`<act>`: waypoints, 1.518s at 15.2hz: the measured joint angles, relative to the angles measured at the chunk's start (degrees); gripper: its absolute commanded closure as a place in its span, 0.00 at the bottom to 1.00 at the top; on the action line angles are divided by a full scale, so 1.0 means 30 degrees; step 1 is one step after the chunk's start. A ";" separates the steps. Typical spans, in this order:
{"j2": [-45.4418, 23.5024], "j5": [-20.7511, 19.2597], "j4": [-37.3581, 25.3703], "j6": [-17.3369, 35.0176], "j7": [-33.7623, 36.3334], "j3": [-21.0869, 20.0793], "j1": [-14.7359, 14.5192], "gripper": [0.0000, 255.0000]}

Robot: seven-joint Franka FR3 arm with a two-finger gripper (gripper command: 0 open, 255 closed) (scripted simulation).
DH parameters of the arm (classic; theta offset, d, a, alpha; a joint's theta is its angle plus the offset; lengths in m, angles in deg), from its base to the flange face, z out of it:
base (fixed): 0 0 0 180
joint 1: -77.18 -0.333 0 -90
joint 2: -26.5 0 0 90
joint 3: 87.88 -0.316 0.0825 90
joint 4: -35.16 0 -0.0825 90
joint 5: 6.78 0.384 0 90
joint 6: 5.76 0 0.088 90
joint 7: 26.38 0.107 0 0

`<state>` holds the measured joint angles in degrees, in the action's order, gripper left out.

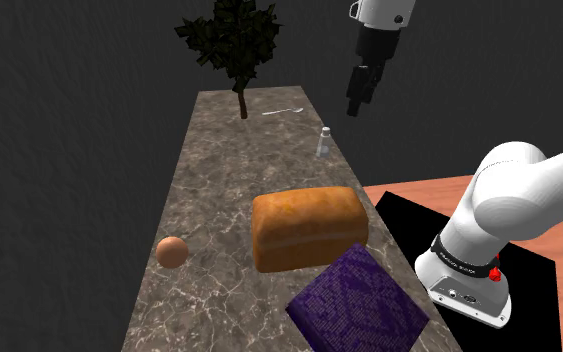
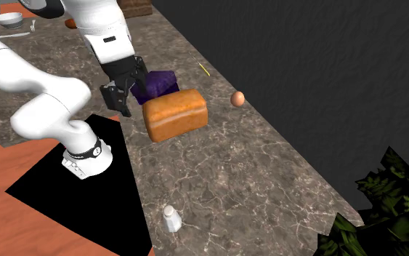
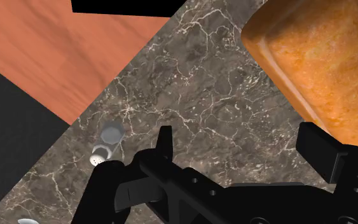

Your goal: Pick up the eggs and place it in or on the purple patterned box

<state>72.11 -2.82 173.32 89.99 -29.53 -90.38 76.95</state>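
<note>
Marble counter (image 1: 219, 170) leaves the egg (image 1: 172, 251) free beside the loaf (image 1: 309, 228) and purple box (image 1: 359, 305), so my gripper (image 1: 356, 100) hangs high, fingers apart and empty, probably for clearance.

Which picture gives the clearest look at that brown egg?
The shoulder view: the egg lies close to the camera with nothing in front of it, on the marble counter beside the bread loaf. The second exterior view shows it smaller and farther off, beyond the loaf.

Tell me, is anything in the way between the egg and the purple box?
Yes, the bread loaf sits partly between the egg and the purple box, crowding the straight path; the egg would likely need carrying over it.
</note>
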 measured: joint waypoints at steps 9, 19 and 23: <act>-0.2068 0.1849 0.0948 0.3494 0.1836 -0.1987 -0.1010 0.00; -0.6875 0.3563 0.0342 0.8709 0.4251 -0.4857 -0.2103 0.00; -0.9404 0.3625 -0.0547 1.0822 0.5337 -0.6016 -0.2336 0.00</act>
<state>43.90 8.06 171.68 122.46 -13.52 -108.43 69.94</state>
